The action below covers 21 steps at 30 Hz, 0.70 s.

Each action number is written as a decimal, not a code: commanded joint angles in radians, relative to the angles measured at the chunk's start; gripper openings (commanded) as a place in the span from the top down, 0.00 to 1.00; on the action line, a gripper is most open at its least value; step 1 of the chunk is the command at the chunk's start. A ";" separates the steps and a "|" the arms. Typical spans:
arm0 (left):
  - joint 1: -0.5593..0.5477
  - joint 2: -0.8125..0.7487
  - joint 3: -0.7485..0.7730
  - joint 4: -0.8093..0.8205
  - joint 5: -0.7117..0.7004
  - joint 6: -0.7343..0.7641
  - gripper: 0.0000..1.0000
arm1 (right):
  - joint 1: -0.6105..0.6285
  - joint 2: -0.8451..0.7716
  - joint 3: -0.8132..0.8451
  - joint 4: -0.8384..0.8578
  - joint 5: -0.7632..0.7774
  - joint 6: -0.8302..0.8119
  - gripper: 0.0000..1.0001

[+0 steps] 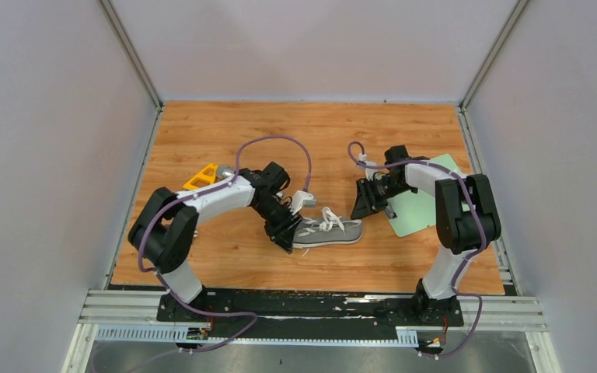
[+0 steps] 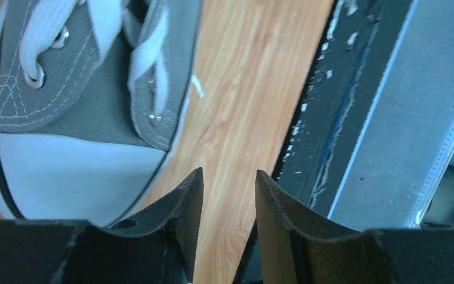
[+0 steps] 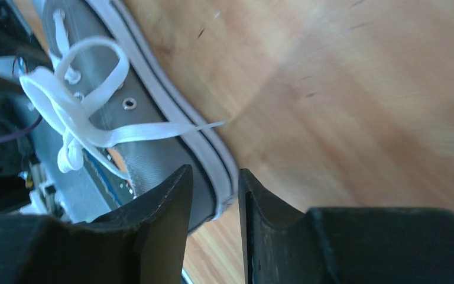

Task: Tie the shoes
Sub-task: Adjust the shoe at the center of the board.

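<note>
Light shoe (image 1: 342,233), soft limp laces (image 1: 329,220).
Left hand (image 2: 227,177) at nine o'clock, right hand (image 3: 214,177) at two, stood half open, empty; pinch the laces.

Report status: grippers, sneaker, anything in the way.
Left gripper and right gripper open, empty. Sneaker between them, laces looped. Green mat aside, not blocking.
</note>
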 commanded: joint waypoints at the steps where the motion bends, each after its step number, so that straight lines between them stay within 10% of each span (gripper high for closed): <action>1: -0.001 0.122 0.030 0.010 -0.077 0.079 0.56 | 0.072 -0.049 -0.043 -0.076 -0.070 -0.054 0.64; 10: 0.007 0.218 0.178 0.173 -0.252 0.035 0.56 | 0.146 -0.036 -0.065 -0.128 -0.220 -0.106 0.63; 21: 0.006 0.054 0.260 -0.073 -0.088 0.172 0.55 | 0.085 -0.332 0.003 -0.165 -0.078 -0.132 0.53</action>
